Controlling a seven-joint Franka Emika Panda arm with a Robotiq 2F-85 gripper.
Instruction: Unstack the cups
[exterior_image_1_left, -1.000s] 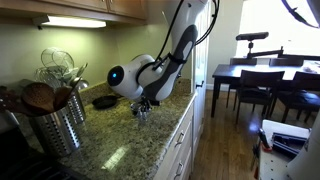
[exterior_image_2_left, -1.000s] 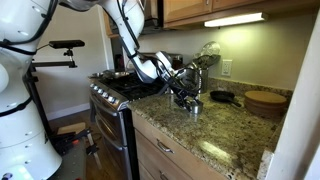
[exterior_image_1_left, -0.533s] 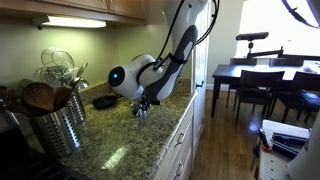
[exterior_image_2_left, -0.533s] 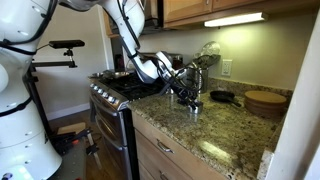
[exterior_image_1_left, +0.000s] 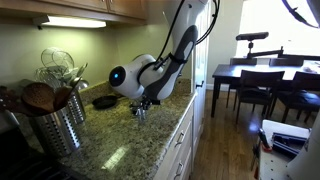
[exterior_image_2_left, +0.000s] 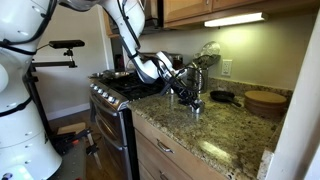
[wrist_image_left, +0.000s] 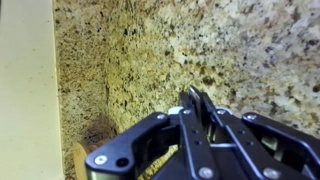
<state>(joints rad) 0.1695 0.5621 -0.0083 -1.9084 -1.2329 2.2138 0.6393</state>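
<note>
The cups (exterior_image_1_left: 141, 113) are a small shiny silver stack on the granite counter, seen in both exterior views (exterior_image_2_left: 194, 105). My gripper (exterior_image_1_left: 143, 104) slants down right on top of the stack (exterior_image_2_left: 190, 97). In the wrist view the gripper (wrist_image_left: 193, 93) has its two fingers nearly together. A silver cup rim (wrist_image_left: 176, 110) shows on either side of them, so the jaws pinch the cup's wall. Most of the stack is hidden under the fingers in that view.
A large ribbed steel utensil canister (exterior_image_1_left: 55, 122) with wooden spoons stands on the counter in an exterior view. A dark round pan (exterior_image_1_left: 104, 101) lies behind the cups. A wooden board (exterior_image_2_left: 265, 100) and a stove (exterior_image_2_left: 118, 92) flank the spot. The counter edge (exterior_image_1_left: 178, 125) is close.
The jaws have gone from open around the cup rim to shut on it. The arm has barely moved.
</note>
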